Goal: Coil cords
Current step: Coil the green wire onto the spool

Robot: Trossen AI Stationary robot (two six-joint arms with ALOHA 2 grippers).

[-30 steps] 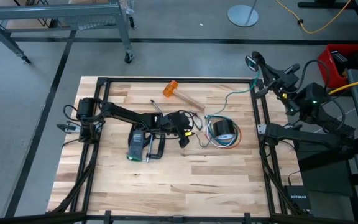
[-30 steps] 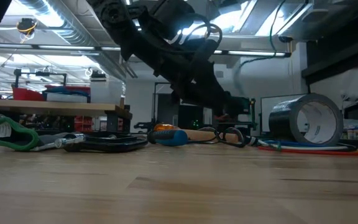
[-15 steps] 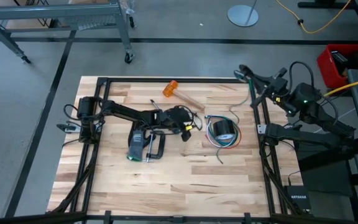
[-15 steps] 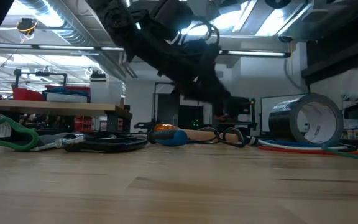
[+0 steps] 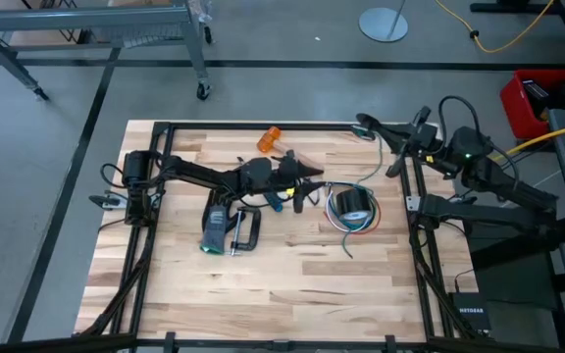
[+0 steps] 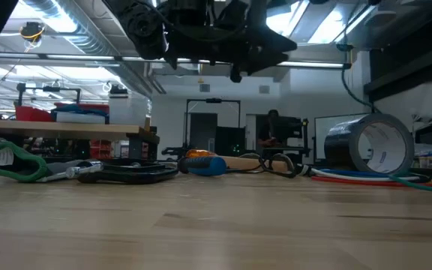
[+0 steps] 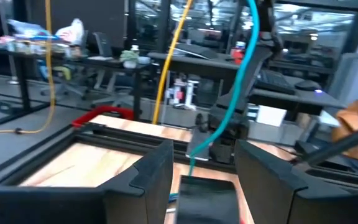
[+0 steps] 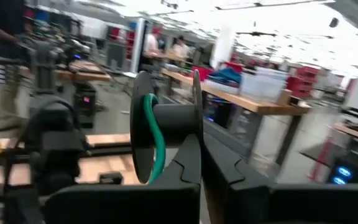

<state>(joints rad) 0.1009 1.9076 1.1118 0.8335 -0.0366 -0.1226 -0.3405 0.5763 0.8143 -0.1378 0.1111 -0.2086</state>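
The left gripper (image 5: 307,176) hangs above the middle of the desk (image 5: 263,284) with its two dark fingers (image 7: 145,177) spread apart and nothing between them. Just ahead of it, toward the right arm, stands a roll of grey tape (image 5: 349,204), smooth and shiny, and around the roll lies a loose bundle of red, white and blue wires (image 5: 366,226). The right gripper (image 5: 369,125) is raised at the far right corner of the desk, its fingers pressed shut on the rim of a black spool, which in the right wrist view has the teal-green cord running over it. From there the thin rubbery cord hangs down toward the tape roll, and its other end trails past the roll on the near side. Below and just behind the left gripper a black cord (image 5: 297,196) lies in small loops beside a blue-handled screwdriver (image 5: 275,201). Behind that arm rests a hammer with an orange head (image 5: 269,138) and a pale wooden handle. Nearer the arm's base lie a black C-shaped clamp (image 5: 243,233) and a grey glove with a green cuff (image 5: 212,227). The desk is pale butcher-block wood in a black metal frame. No writing can be read on any of these things.
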